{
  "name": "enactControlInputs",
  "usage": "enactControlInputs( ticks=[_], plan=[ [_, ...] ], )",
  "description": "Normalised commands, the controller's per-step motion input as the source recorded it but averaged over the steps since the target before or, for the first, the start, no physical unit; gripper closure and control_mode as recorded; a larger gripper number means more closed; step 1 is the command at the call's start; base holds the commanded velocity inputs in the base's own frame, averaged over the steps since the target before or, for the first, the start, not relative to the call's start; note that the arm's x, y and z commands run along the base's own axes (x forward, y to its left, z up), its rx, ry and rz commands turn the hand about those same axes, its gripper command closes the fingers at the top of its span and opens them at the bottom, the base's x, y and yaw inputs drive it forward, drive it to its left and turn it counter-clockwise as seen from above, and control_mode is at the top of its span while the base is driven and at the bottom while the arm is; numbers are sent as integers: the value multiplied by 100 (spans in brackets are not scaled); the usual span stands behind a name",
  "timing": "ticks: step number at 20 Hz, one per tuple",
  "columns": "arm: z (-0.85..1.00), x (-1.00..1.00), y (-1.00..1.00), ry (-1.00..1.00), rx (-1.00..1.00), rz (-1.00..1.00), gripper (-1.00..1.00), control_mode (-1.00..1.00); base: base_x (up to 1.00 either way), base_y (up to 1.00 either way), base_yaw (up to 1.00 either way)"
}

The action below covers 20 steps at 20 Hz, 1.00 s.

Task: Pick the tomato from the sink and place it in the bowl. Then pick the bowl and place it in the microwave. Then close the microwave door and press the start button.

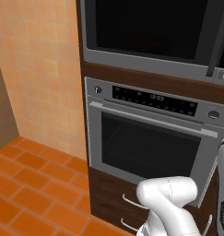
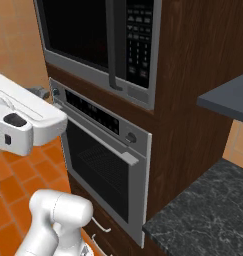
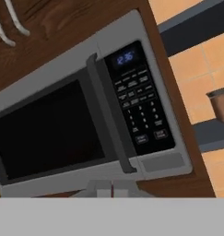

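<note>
Dark wood cabinet column (image 1: 145, 78) runs floor to top. Built into it: steel-trimmed oven (image 1: 150, 138) with bar handle (image 1: 155, 120) and a dark control strip. Two drawers (image 1: 118, 203) with curved metal pulls sit below the oven. Left wall (image 1: 44, 69) is orange tile; floor (image 1: 35, 184) darker orange tile. Black speckled stone bench (image 2: 208, 215) stands right of the column, a dark shelf (image 2: 228, 100) above it.

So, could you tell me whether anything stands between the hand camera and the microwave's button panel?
Nothing visible does. In the hand view the microwave appears tilted, its door shut, and its button panel lies unobstructed right of the vertical handle.
</note>
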Motion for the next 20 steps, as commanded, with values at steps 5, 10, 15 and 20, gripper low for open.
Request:
enactControlInputs(
  ticks=[5,10,15,20],
  plan=[
    [0,15,-39,7,0,-1,100,-100,0,0,0],
    [0,31,-17,1,-7,-12,100,-100,0,0,0],
    [-1,41,0,0,-13,-16,100,-100,0,0,0],
    [-11,48,-3,0,-4,-3,100,-100,0,0,0]
  ],
)
